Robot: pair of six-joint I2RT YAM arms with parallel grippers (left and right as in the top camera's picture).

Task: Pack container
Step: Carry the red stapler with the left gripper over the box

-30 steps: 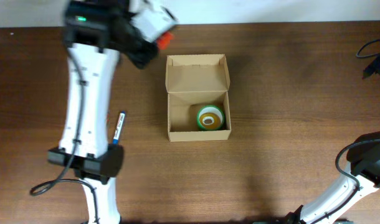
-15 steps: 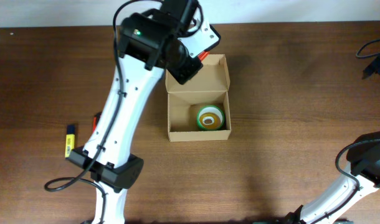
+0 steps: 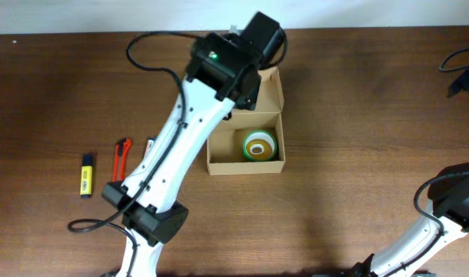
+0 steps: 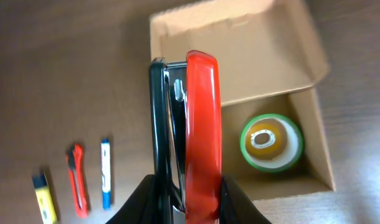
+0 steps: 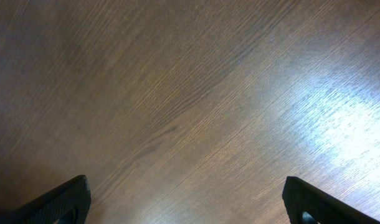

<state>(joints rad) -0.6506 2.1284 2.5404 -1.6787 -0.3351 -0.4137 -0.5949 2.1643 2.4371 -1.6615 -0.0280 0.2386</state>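
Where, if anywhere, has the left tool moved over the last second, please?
Yes. The left tool, gripping the stapler, moved right, from beside the container to over it.

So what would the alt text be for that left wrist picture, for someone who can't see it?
The left gripper holds a red and black stapler above an open cardboard box with a green tape roll inside. At the picture's left, a yellow marker, a red cutter and a blue pen lie on the wooden table.

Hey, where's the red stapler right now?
In the left wrist view, the red stapler is clamped in the left gripper, above the open container, near the green tape roll inside it.
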